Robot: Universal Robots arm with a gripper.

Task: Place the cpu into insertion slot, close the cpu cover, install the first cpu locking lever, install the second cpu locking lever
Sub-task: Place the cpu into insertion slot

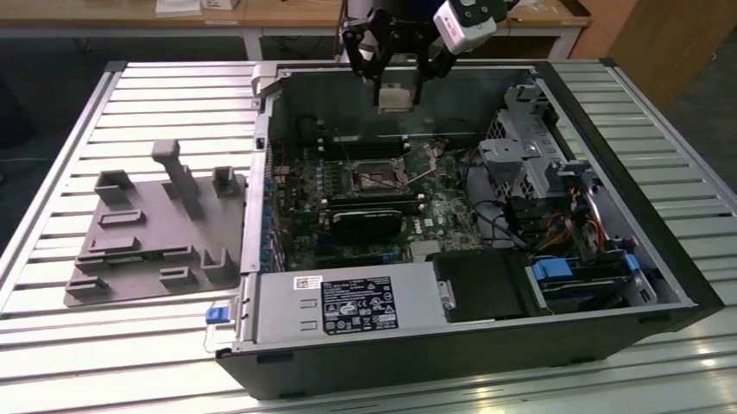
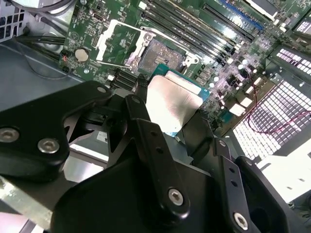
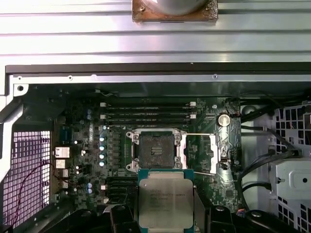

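My gripper [image 1: 395, 84] hangs above the back of the open computer case, shut on the cpu [image 1: 395, 97], a flat square chip with a pale silver face. In both wrist views the cpu [image 3: 163, 199] [image 2: 172, 102] sits between the black fingers [image 2: 141, 126], held clear above the motherboard. The insertion slot [image 3: 156, 148] [image 2: 163, 53] [image 1: 374, 178] is a dark square socket with a silvery rim; it lies bare below the chip. The cpu cover [image 3: 215, 150] [image 2: 103, 43], a thin silvery frame, stands swung open beside the slot.
The case [image 1: 461, 345] lies on its side on a slatted metal table [image 1: 138, 345]. Memory slots [image 3: 146, 112], a black card [image 1: 366, 222], drive cages [image 1: 541, 155] and cables [image 1: 507, 224] surround the socket. A grey moulded fixture [image 1: 150, 233] rests on the table at the exterior view's left.
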